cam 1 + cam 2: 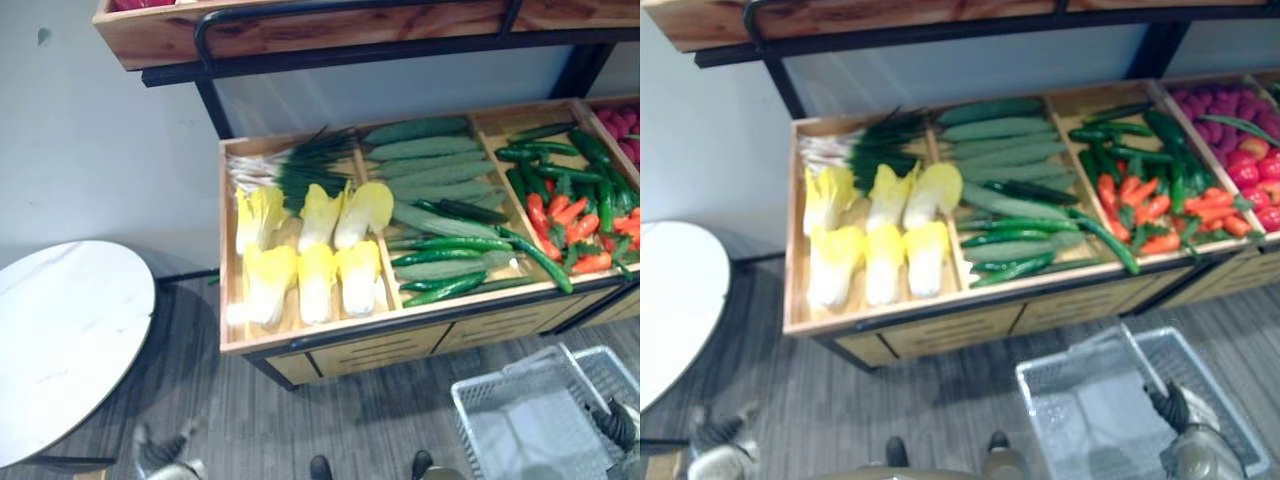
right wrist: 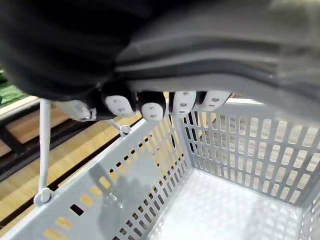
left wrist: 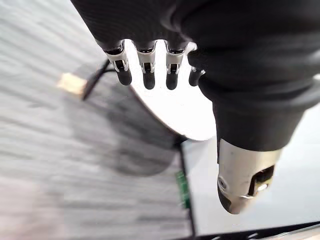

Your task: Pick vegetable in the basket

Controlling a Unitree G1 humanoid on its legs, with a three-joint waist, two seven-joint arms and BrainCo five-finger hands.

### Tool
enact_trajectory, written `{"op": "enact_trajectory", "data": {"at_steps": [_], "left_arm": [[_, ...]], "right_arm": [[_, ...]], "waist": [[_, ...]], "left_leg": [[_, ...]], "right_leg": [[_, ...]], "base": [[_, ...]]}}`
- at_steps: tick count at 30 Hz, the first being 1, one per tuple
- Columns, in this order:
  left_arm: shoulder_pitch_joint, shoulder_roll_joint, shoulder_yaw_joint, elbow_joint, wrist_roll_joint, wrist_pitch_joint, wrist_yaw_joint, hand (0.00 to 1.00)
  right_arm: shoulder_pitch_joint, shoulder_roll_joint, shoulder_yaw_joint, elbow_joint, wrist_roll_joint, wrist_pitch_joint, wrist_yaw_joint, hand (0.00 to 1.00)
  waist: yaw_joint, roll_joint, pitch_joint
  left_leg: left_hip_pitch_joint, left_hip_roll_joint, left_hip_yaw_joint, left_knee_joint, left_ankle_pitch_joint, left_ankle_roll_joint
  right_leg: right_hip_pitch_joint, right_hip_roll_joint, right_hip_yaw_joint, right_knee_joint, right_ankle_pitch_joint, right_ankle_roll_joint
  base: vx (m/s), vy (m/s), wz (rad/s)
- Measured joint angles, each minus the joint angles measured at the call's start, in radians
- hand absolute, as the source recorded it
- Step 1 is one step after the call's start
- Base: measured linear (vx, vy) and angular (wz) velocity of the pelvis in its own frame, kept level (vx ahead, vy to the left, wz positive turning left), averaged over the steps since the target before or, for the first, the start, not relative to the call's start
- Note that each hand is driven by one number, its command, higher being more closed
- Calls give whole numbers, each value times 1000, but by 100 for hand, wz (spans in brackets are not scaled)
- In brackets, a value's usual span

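A wooden stall [image 1: 330, 335] holds vegetables in compartments: pale yellow cabbages [image 1: 315, 260] with spring onions [image 1: 300, 165] behind them, long cucumbers [image 1: 430, 160], then green peppers and carrots. Low at the right hangs an empty grey plastic basket [image 1: 1110, 420]. My right hand [image 1: 1185, 425] is shut on the basket's handle [image 2: 44, 145], the fingers [image 2: 150, 106] curled over it above the basket's slatted wall [image 2: 150, 175]. My left hand [image 1: 165, 455] hangs low at the left, away from the stall. Its fingers [image 3: 145, 65] are relaxed and hold nothing.
A round white table [image 1: 60, 340] stands at the left, close to my left hand. A wooden upper shelf with a black rail [image 1: 300, 30] overhangs the back of the stall. Purple and red produce [image 1: 1230, 130] fills the far right bin. Grey floor lies before the stall.
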Motion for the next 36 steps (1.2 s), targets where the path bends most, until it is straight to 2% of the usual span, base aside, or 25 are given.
{"op": "enact_trajectory", "data": {"at_steps": [2, 4, 9, 11, 19, 22, 27, 31, 36], "left_arm": [[0, -17, 11, -141, 24, -21, 48, 0], [-7, -20, 7, -195, 86, -35, 92, 0], [-48, -63, -1, -245, 156, -22, 161, 0], [-54, -62, -7, -275, 166, -21, 168, 0], [-174, -36, -71, -250, 205, 20, 231, 0], [-216, -28, -79, -218, 204, 21, 245, 0], [-289, 2, -86, -174, 204, 26, 264, 0], [-323, 21, -92, -139, 203, 35, 287, 0], [-355, 25, -115, -115, 202, 36, 298, 0]], "right_arm": [[12, 20, 0, 6, 0, 2, 0, 100], [12, 36, 0, 15, 0, 3, -1, 100], [-3, 50, 0, 47, 0, 3, -11, 100], [-27, 50, 1, 81, 1, 6, -21, 100], [-108, 50, 89, 103, 6, 10, -38, 100], [-122, 48, 106, 97, 7, 10, -41, 100], [-159, 46, 149, 65, 8, 11, -45, 100], [-186, 44, 177, 56, 9, 8, -73, 100], [-196, 42, 196, 43, 10, 3, -88, 100]], "waist": [[0, -1, -3], [-1, -3, -8], [-2, -4, -11], [-1, -7, -11], [-3, -13, -8], [-7, -18, -5], [-9, -34, 40], [-30, -33, 50], [-30, -33, 67]], "left_leg": [[4, -1, -3, -1, 0, 0], [4, -1, -4, -1, 0, 0], [5, 0, -6, -2, 3, 5], [4, 2, -4, -3, 4, 6], [-9, 14, 45, -2, 3, 5], [-24, 17, 58, -2, 2, 4], [-42, 17, 85, -1, 3, 3], [-64, 16, 86, -1, 3, 4], [-58, 16, 88, -1, 3, 3]], "right_leg": [[7, 0, -3, -4, 0, 0], [7, 0, -3, -5, 0, 0], [8, 3, -4, -7, 1, -1], [6, 6, -1, -16, 1, -1], [-15, 28, 48, -59, 39, -9], [-41, 32, 62, -57, 43, -12], [-76, 41, 92, -60, 58, -15], [-100, 41, 98, -62, 60, -14], [-100, 43, 109, -63, 61, -15]], "base": [[31, 9, 6], [17, 6, 0], [0, 0, 0], [-8, 0, -2], [12, -2, -20], [34, -5, -16], [34, 2, -17], [58, 5, -5], [53, 1, -7]]}}
